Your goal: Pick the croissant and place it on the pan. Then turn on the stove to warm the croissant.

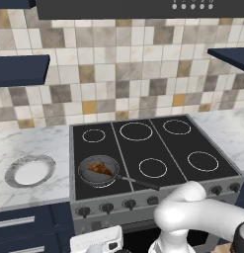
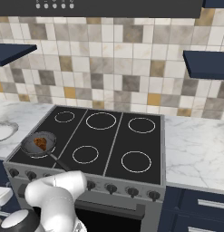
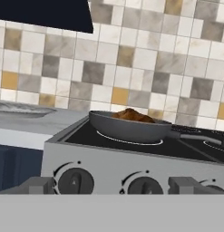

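The croissant (image 1: 99,169) (image 2: 40,143) (image 3: 131,115) lies inside the dark pan (image 1: 83,174) (image 2: 27,147) (image 3: 127,129), which sits on the front left burner of the stove (image 1: 160,143) (image 2: 111,138) (image 3: 109,163). The pan's black handle points toward the stove's front middle. My gripper (image 3: 113,186) is low in front of the stove's grey front, open with nothing between its fingers (image 3: 38,185). Two dark knobs (image 3: 75,180) sit just ahead of it. Its white hand shows below the left knobs (image 1: 96,242).
A round white-and-grey plate (image 1: 29,170) (image 2: 2,131) (image 3: 22,111) rests on the marble counter left of the stove. Dark shelves hang on the tiled wall at both sides. Blue drawers sit under the counter. My white arm crosses in front of the stove's lower edge.
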